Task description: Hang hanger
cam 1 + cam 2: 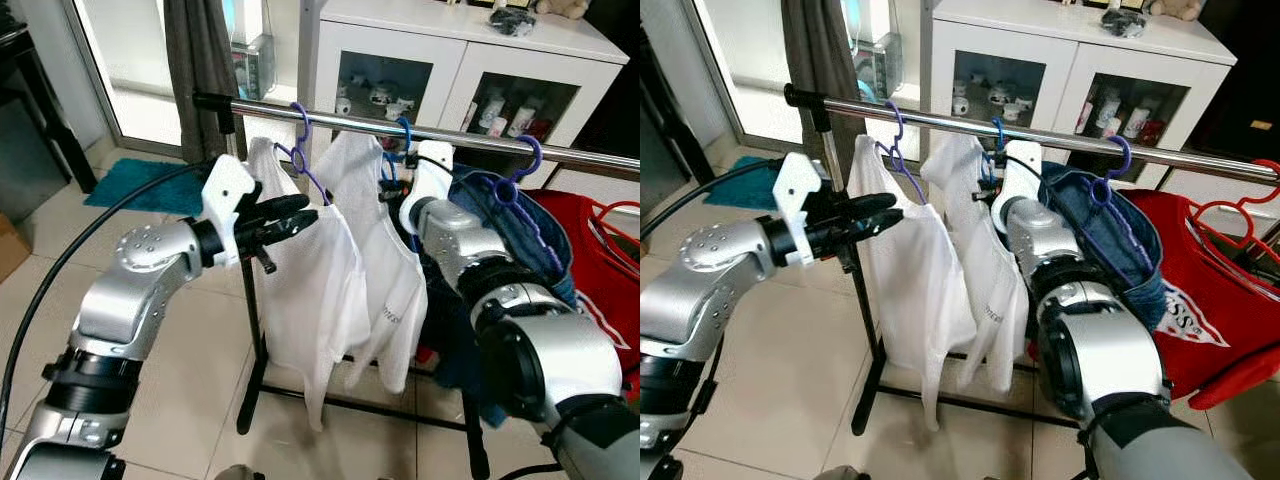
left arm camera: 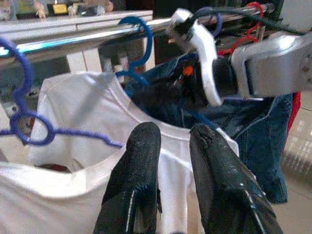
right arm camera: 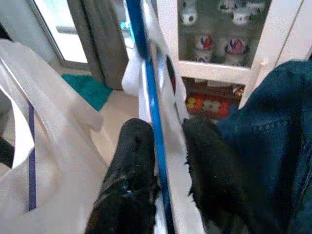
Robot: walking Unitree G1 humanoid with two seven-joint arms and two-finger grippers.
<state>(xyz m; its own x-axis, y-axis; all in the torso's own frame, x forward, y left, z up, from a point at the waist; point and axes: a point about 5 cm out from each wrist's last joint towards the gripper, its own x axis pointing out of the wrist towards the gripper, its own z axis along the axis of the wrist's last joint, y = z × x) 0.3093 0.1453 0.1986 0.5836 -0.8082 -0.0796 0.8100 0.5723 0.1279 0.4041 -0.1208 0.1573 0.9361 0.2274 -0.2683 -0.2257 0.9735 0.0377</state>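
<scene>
A steel rail point(image 1: 450, 137) runs across a black clothes rack. A blue hanger point(image 3: 151, 97) carrying a white shirt point(image 1: 392, 280) has its hook point(image 1: 405, 130) over the rail. My right gripper point(image 3: 163, 127) reaches up under the rail and is slightly open around the blue hanger's bar and the shirt's collar; in the eye views its fingers show in part at the shirt's edge. To the left, a purple hanger point(image 1: 300, 140) holds a second white shirt point(image 1: 310, 290). My left gripper point(image 1: 300, 215) is level with that shirt's shoulder, fingers point(image 2: 141, 151) slightly open and holding nothing.
Further right on the rail hang a denim garment point(image 1: 520, 230) on a purple hanger and a red shirt point(image 1: 600, 270) on a red hanger. A white glass-door cabinet point(image 1: 450, 60) stands behind. A grey curtain point(image 1: 200, 60) and a teal mat point(image 1: 140, 185) are at the left.
</scene>
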